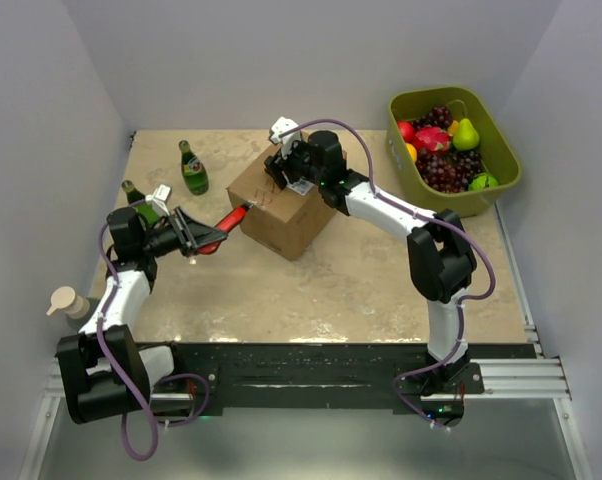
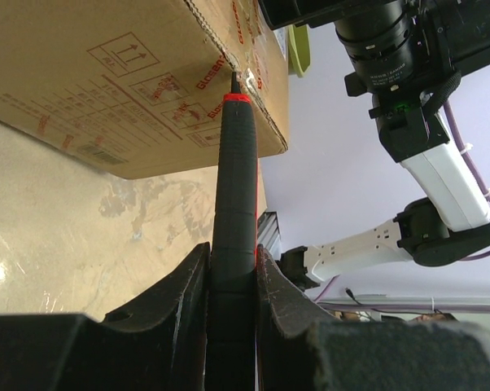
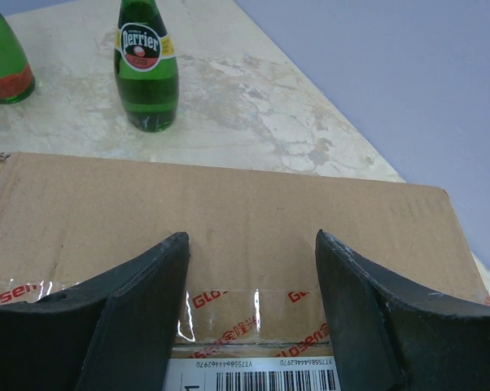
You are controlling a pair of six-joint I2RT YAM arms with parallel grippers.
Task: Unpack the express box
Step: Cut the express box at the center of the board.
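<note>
Top external: the box [image 1: 281,222] was set in the middle of the desk [image 1: 366,290]. The left fingers [image 2: 181,289] were clamped on a red cutter [image 2: 235,187], its tip at the box's taped edge; the right fingers [image 3: 131,314] were spread above its top.

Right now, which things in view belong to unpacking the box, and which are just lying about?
On the job:
box
label
cutter, held in left gripper, tip at the box's top edge
right gripper, open over the box top

Lying about:
Perrier bottle
second bottle
fruit tub
beige item beside the left arm
</note>
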